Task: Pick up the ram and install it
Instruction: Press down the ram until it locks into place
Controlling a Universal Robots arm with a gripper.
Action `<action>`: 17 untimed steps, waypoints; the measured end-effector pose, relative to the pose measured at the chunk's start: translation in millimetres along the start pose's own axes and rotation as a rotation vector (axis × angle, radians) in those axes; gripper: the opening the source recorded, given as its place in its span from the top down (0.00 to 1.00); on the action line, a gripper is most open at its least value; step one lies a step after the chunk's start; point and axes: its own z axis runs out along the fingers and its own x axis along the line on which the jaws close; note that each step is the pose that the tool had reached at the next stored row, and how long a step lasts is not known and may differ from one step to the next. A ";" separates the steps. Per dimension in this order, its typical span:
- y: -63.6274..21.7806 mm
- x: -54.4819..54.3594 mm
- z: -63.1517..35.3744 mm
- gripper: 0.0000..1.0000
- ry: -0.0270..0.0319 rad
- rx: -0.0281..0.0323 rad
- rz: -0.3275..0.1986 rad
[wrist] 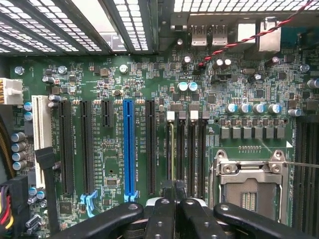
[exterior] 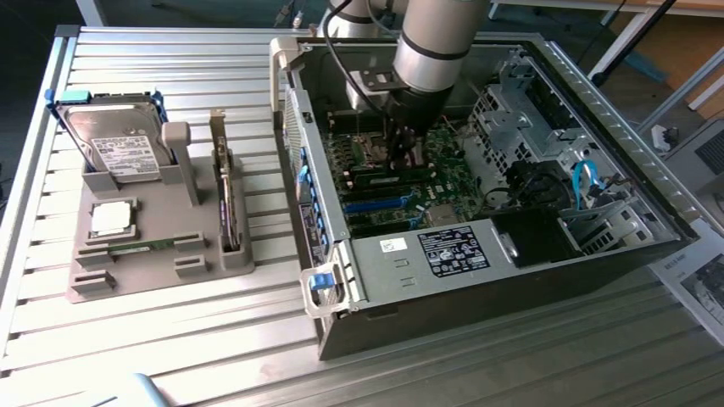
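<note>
One tool (wrist: 172, 211), fingers closed, sits inside the open computer case (exterior: 588, 102), low over the motherboard's memory slots (wrist: 185, 149). We judge the ram (wrist: 171, 149) stands edgewise in a slot, ready for seating.

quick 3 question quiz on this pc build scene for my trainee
1. True or false: the hard drive lies inside the computer case.
2. The shut gripper hangs above: a) the power supply, b) the motherboard's memory slots, c) the expansion card.
3. Fill in: one long expansion slot on the motherboard stands out in ___.
Key: 1 false, it stands in the grey fixture outside the case; 2 b; 3 blue.
</note>
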 end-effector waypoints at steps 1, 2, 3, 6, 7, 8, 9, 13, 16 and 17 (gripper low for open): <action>0.0 0.0 1.0 0.89 -0.0003 0.0000 0.000; 0.0 -0.1 1.3 0.89 0.0000 -0.0001 0.000; 0.1 0.0 1.4 0.89 -0.0002 0.0000 0.000; 0.1 -0.1 1.6 0.89 -0.0004 0.0001 0.000; 0.1 -0.1 1.5 0.89 -0.0004 -0.0001 0.000; 0.1 -0.1 1.4 0.89 -0.0006 -0.0011 0.000; 0.0 -0.2 1.0 0.89 -0.0008 -0.0026 0.000; -0.2 0.0 -2.6 0.89 -0.0004 -0.0113 0.000; -0.4 0.0 -9.9 0.89 -0.0003 -0.0174 0.000; -0.4 0.0 -9.9 0.89 -0.0004 -0.0174 0.000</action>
